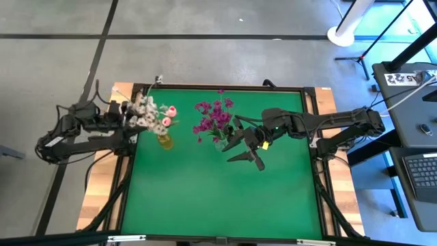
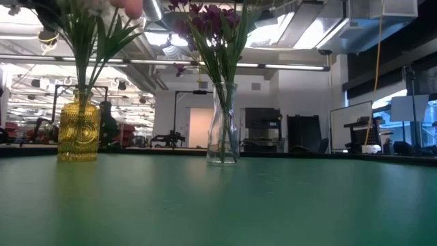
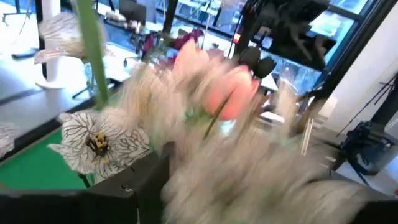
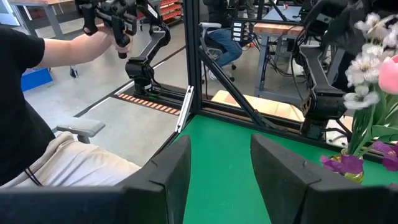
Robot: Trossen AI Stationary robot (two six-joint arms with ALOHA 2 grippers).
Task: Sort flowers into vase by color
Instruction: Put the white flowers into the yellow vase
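White and pale pink flowers (image 1: 153, 116) stand with their stems in a yellow glass vase (image 2: 78, 130) at the table's far left. Magenta-purple flowers (image 1: 213, 119) stand in a clear glass vase (image 2: 222, 126) near the middle. My left gripper (image 1: 133, 116) is right at the white flower heads, which fill the left wrist view as a blur (image 3: 236, 124). My right gripper (image 1: 244, 149) hovers open just right of the purple bunch and touches nothing. In its wrist view the open gripper (image 4: 221, 177) looks over bare green table, the yellow vase (image 4: 353, 173) at the side.
The green table top (image 1: 218, 198) has free room over its near half. A black frame (image 1: 315, 137) and wooden boards (image 1: 99, 184) border it. Beyond the table, a seated person (image 4: 37, 112) holds a handheld device; desks and stands fill the room.
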